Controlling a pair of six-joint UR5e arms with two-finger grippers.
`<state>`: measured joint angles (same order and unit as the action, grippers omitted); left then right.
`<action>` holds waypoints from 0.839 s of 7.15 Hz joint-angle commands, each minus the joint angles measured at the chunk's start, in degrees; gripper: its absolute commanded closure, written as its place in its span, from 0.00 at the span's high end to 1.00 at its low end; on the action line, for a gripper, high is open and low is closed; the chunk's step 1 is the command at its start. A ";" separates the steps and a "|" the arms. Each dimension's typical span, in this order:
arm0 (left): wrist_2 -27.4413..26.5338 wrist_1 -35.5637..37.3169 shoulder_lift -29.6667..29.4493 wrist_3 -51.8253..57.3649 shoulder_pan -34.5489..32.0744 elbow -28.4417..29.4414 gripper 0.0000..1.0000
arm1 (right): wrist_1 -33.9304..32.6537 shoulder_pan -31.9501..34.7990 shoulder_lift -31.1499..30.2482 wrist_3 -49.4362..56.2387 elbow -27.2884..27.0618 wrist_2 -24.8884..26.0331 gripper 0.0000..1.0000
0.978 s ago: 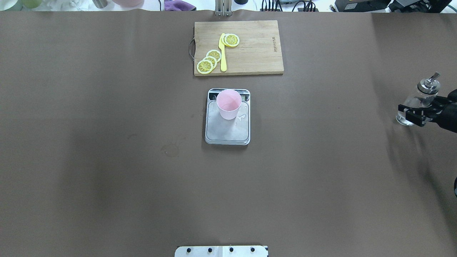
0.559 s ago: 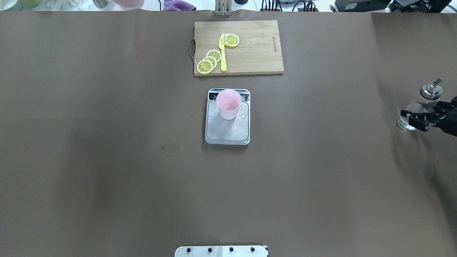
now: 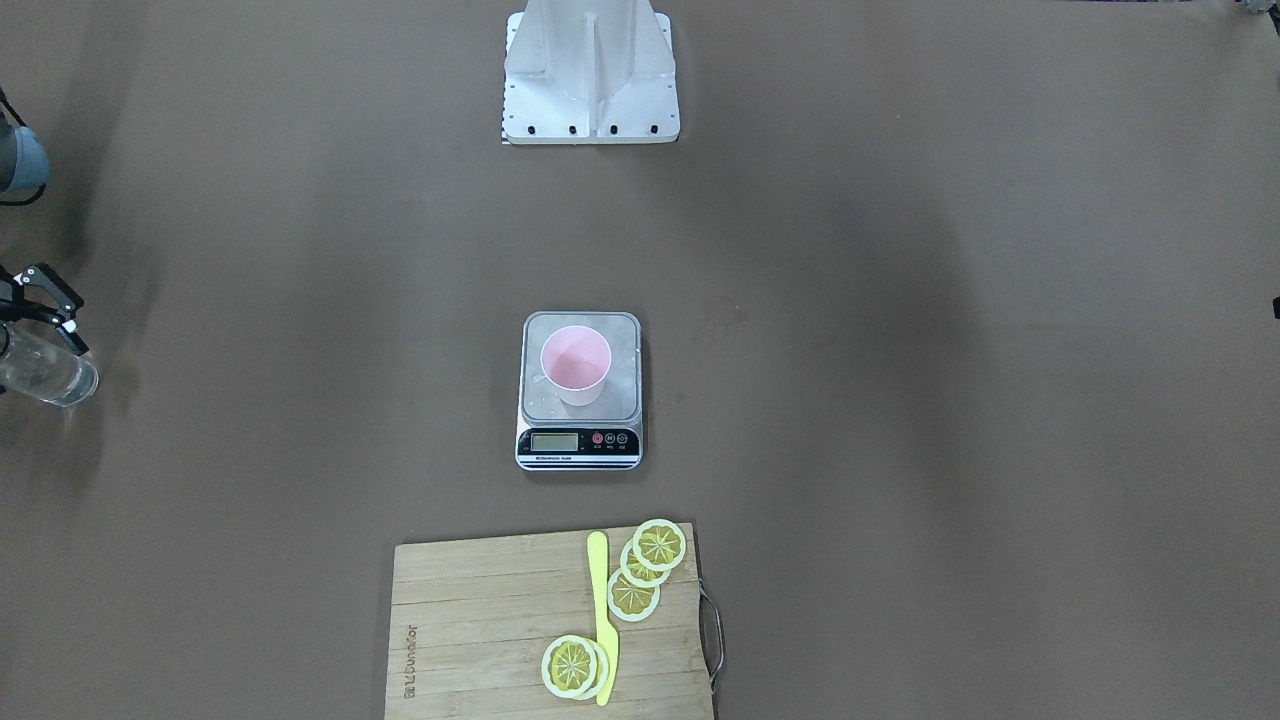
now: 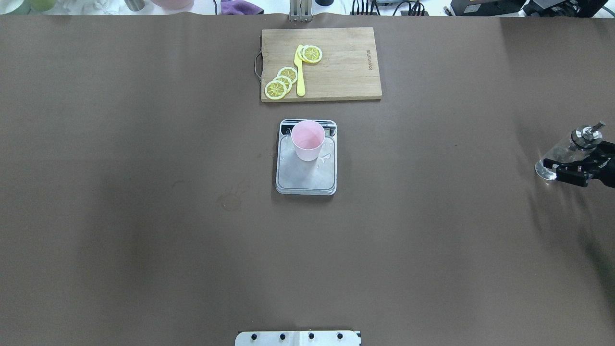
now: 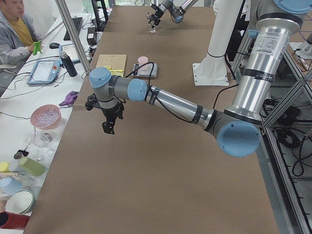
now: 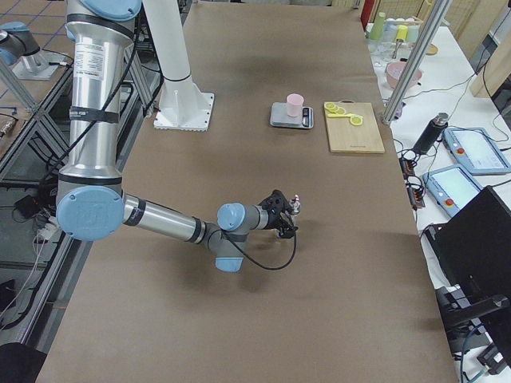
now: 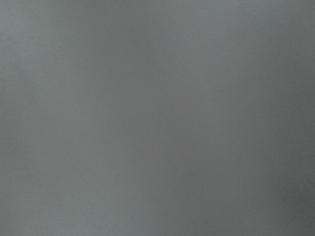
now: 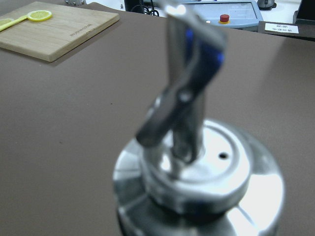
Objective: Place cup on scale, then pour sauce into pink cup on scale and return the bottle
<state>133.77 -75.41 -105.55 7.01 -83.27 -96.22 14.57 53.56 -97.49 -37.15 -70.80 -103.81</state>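
The pale pink cup (image 4: pixel 308 139) stands upright on the far part of the scale (image 4: pixel 307 180), also in the front view as cup (image 3: pixel 575 365) and scale (image 3: pixel 578 442). A few drops lie on the steel platform. At the table's far right, my right gripper (image 4: pixel 571 174) is open at the body of the clear glass bottle (image 4: pixel 563 153), whose base is at the table surface. The right wrist view shows its metal pourer cap (image 8: pixel 197 167) close up. My left gripper (image 5: pixel 108 127) shows only in the left side view, above bare table; I cannot tell if it is open.
A wooden cutting board (image 4: pixel 336 72) with lemon slices (image 4: pixel 281 81) and a yellow knife (image 4: pixel 300 72) lies beyond the scale. The robot's base plate (image 4: pixel 298 338) sits at the near table edge. Cups and bowls stand past the table's far edge.
My right gripper and the bottle's cap have shifted right and toward the robot's side, while the bottle's base has stayed almost in place. The cup and the scale have not moved.
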 commanded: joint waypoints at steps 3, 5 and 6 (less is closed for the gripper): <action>0.00 0.00 -0.01 -0.16 0.04 -0.02 0.98 | 7.75 4.67 -8.76 0.06 0.04 -8.01 1.00; 0.00 0.00 -0.01 -0.16 0.04 0.07 0.98 | -7.86 25.53 -7.38 2.15 0.31 -35.18 1.00; 0.00 0.00 0.08 -0.16 0.04 0.07 0.98 | -18.76 33.38 -5.97 10.87 0.22 -38.28 1.00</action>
<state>133.77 -75.41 -105.54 6.86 -83.23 -96.19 8.10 76.56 -104.82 -33.49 -70.56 -133.68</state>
